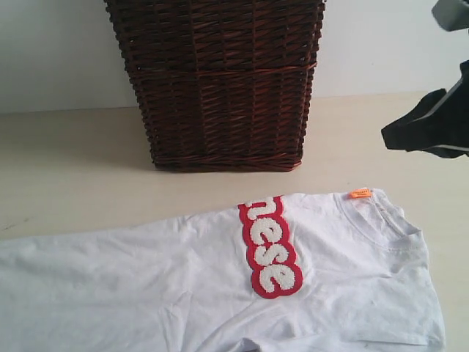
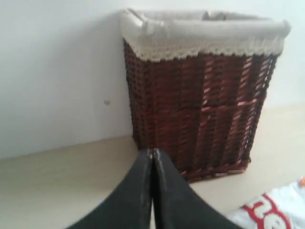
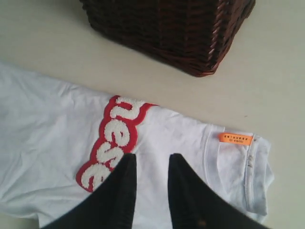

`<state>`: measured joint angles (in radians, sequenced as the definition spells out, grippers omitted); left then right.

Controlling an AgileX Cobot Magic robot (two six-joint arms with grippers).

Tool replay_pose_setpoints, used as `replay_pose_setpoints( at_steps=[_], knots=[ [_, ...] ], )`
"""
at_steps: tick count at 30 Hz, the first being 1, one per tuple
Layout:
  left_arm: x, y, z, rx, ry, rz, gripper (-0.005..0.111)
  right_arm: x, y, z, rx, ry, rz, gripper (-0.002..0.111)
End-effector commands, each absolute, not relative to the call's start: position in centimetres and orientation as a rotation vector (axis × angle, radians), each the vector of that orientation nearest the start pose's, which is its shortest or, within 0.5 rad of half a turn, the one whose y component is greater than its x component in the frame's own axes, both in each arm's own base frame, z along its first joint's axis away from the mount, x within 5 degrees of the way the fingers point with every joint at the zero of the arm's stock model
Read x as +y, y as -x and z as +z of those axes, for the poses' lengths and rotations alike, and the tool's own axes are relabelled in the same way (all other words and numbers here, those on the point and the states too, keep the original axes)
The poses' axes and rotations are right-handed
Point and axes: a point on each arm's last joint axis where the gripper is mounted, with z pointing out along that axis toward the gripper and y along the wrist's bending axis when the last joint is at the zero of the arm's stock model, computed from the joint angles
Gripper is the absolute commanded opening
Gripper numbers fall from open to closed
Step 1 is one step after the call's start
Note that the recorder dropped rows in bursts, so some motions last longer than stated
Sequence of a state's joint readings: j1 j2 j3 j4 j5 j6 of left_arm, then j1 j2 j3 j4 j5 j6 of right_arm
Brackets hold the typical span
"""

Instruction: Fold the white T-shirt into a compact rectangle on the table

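- Lying flat on the table [image 1: 73, 161], the white T-shirt [image 1: 146, 286] spreads in front of the wicker basket [image 1: 220, 88], with a strip of bare tabletop between the two.
- Shirt edge nearest the basket: the red-outlined lettering [image 1: 271, 253] runs off this edge, so only part of the word shows.
- Orange neck tag [image 1: 360, 193]: sits at the collar, out past the basket's right-hand corner.
- Left gripper [image 2: 152, 160]: fingers pressed together and holding nothing, pointed at the basket's front and clear of the shirt.
- Right gripper [image 3: 151, 160]: fingers spread with an empty gap, poised over the shirt between lettering and collar. There is no contact with the fabric.
- Basket: dark brown weave with a pale cloth liner [image 2: 200, 33], lace-trimmed and folded over the rim, standing on the table against a pale wall.
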<state>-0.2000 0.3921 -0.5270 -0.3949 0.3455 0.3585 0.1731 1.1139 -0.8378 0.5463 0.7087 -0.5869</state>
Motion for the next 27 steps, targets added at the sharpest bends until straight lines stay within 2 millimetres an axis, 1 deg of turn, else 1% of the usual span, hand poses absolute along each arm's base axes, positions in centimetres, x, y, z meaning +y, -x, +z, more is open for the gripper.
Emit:
replay_pose_setpoints(
  at_steps=[1,6,10,22,25,27],
  knots=[
    [-2.1,-4.6,33.1,1.501,-0.219,-0.302,0.000,6.6,-20.2,32.1,2.243,0.460,0.436,0.024],
    [-1.7,-1.7,33.0,1.398,-0.228,-0.313,0.000,6.5,-19.8,32.6,2.220,0.461,0.433,0.024],
    [-1.5,-0.5,33.1,1.341,-0.231,-0.309,0.000,6.5,-19.8,32.6,2.220,0.461,0.433,0.024],
    [-1.5,-0.5,33.0,1.343,-0.235,-0.305,0.000,6.5,-19.8,32.6,2.220,0.461,0.433,0.024],
    [-1.3,-0.6,33.0,1.339,-0.274,-0.227,0.000,6.5,-19.8,32.6,2.220,0.461,0.433,0.024],
    [-1.3,-0.6,33.0,1.339,-0.277,-0.218,0.000,6.5,-19.8,32.6,2.220,0.461,0.433,0.024]
  ],
)
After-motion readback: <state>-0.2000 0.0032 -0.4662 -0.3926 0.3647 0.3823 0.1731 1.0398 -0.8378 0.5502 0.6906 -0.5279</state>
